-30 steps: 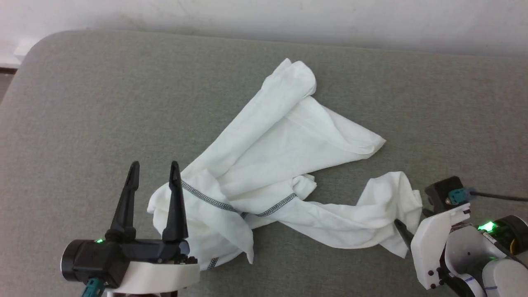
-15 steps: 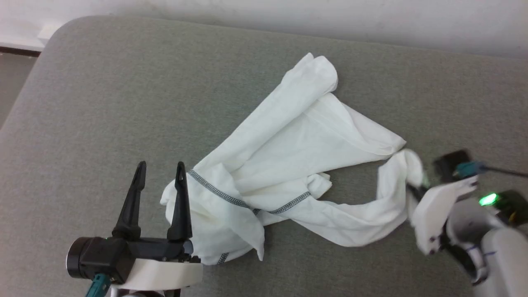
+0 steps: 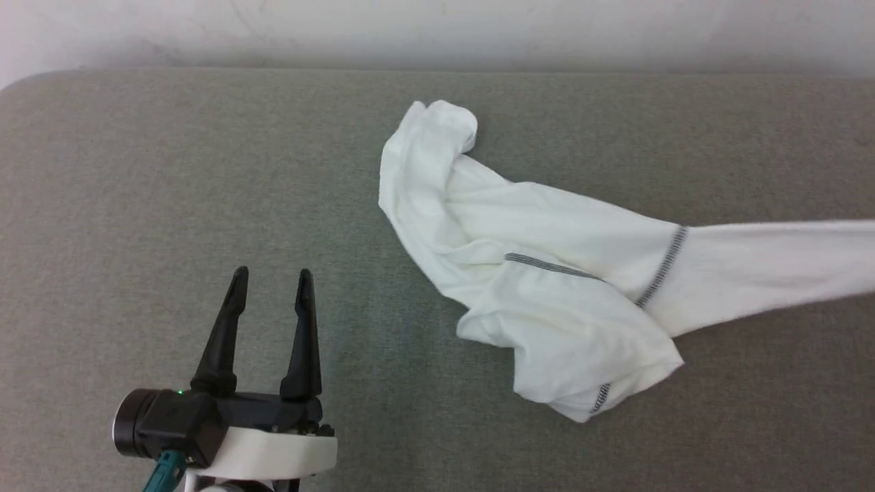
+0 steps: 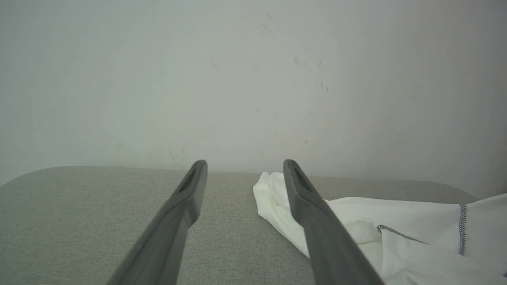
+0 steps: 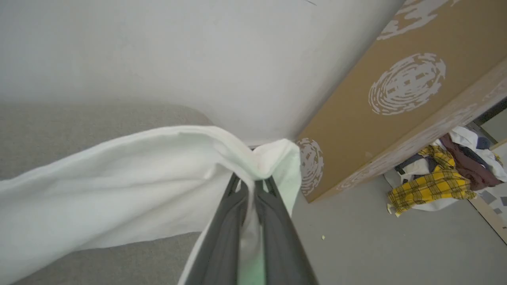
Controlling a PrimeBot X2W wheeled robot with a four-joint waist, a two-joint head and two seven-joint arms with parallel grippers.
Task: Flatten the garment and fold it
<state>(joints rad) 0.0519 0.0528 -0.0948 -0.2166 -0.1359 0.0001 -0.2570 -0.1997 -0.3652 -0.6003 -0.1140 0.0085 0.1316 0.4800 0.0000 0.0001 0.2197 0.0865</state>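
- Flattening looks barely begun; the garment (image 3: 547, 273) lies bunched on the grey worktop (image 3: 171, 171), right of centre, with one sleeve (image 3: 772, 263) stretched taut past the head view's right edge; body, other sleeve and every fold are left to do.
- Right wrist view adds what the head view lacks: the right gripper (image 5: 253, 184) clamped on that sleeve's end.
- Left gripper (image 3: 271, 273) stands wide and empty, well left of the cloth; its wrist view shows bare fingers.

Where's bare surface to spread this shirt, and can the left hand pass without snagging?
The grey surface is bare from its left edge to the garment, including around the open left gripper. Crowded on the right: the right gripper, shut on the sleeve, stretches it across.
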